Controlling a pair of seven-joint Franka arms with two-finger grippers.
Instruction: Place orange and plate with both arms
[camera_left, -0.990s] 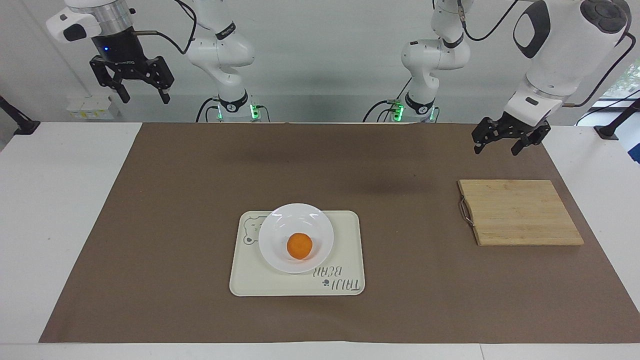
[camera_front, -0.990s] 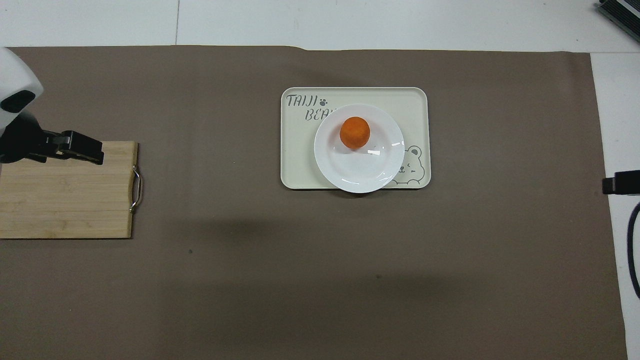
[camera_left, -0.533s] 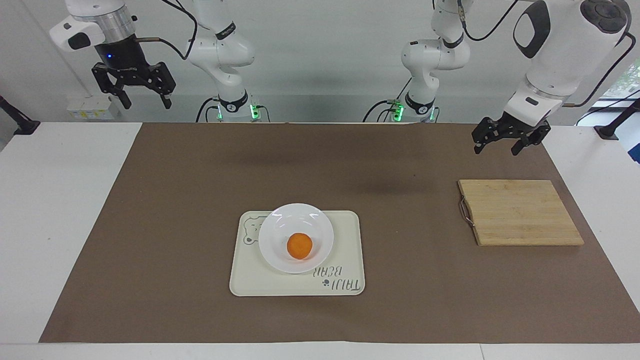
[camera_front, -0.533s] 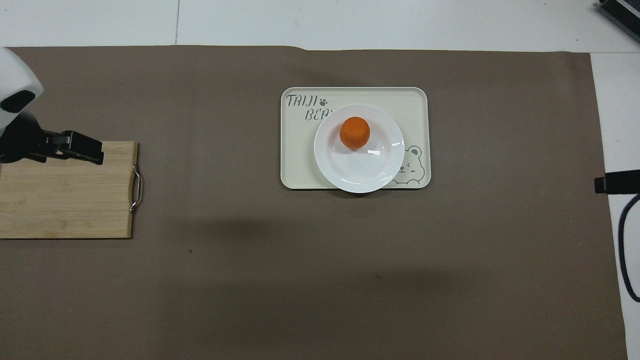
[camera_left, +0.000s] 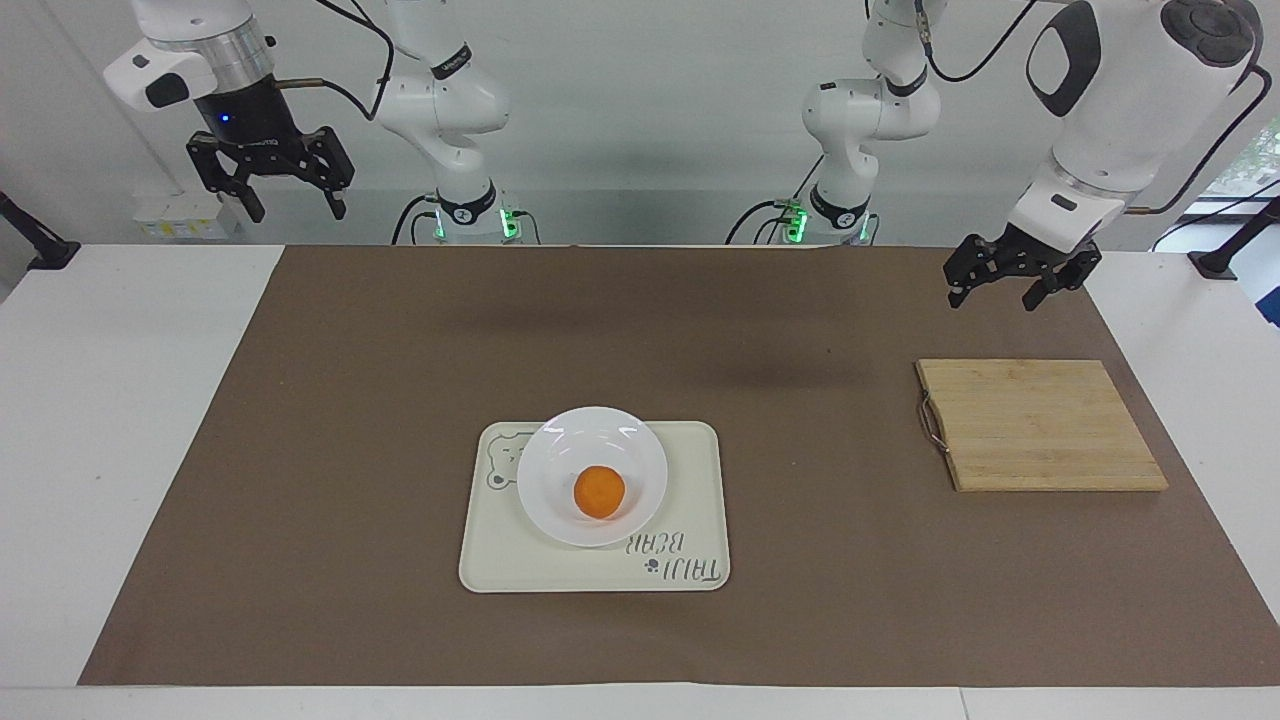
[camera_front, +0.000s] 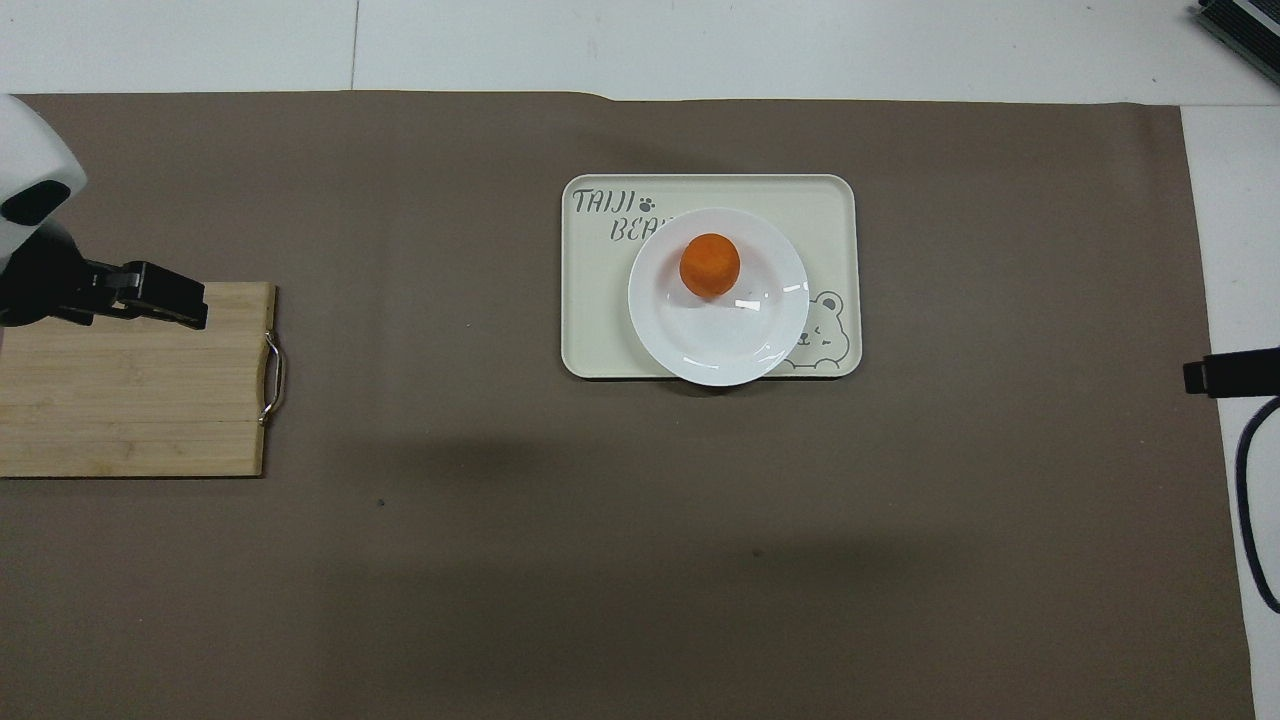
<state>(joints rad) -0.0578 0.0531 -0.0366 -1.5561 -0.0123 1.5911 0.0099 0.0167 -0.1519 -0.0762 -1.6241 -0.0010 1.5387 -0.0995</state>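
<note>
White tabletop runs the width of the room, and most of it is covered by a broad brown mat that reaches nearly to both ends. Two white arms stand at the robots' edge of it, each raised off the surface.

Next in size, a bamboo cutting board lies flat on the mat toward the left arm's end, its metal handle on the side facing the middle of the table. Above its robot-side edge hangs the left gripper, pointing down, fingers spread apart and holding nothing; from overhead its tip shows over the board's corner.

Well away from that gripper, toward the middle of the mat, sits a cream rectangular tray with a bear drawing and lettering. On the tray rests the plate, white and glossy, set toward the right arm's end of the tray, with its rim reaching slightly past the tray's robot-side edge.

High over the table's right-arm end hangs the right gripper, pointing down, fingers apart and empty, well apart from the tray and everything on it.

Smallest of all, the orange sits inside the plate, off centre, on the part farther from the robots.
</note>
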